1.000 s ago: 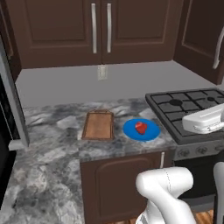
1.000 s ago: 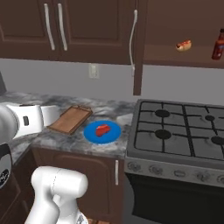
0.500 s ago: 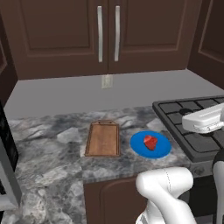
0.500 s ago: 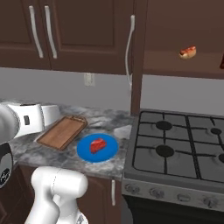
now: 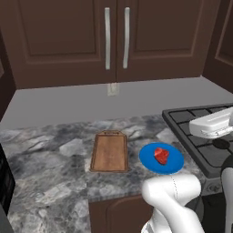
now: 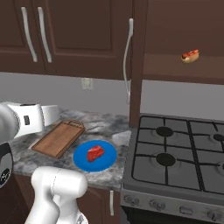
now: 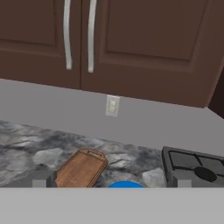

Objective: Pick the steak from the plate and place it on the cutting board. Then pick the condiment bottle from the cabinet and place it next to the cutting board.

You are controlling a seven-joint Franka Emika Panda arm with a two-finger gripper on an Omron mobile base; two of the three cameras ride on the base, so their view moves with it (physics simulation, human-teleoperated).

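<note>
Two task pieces sit side by side on the counter [image 5: 54, 159]: the empty cutting board [image 5: 109, 151] on the left, then the plate [image 5: 161, 158] carrying the steak [image 5: 161, 155], close enough for a short transfer. The gripper [image 7: 113, 183] hangs well above with fingers spread wide, holding nothing, likely waiting to descend on the meat.

You had a bright blue plate [image 5: 174, 164] with a raw red steak [image 5: 161, 155], paler marbling showing on it. The cutting board [image 5: 109, 151] was warm brown wood. Your desk [image 5: 45, 168] was mottled grey and white marble. The cabinet [image 5: 68, 41] was dark brown with silver bar handles [image 5: 107, 38]. The stove [image 6: 183, 162] was dark grey with black burners.
</note>
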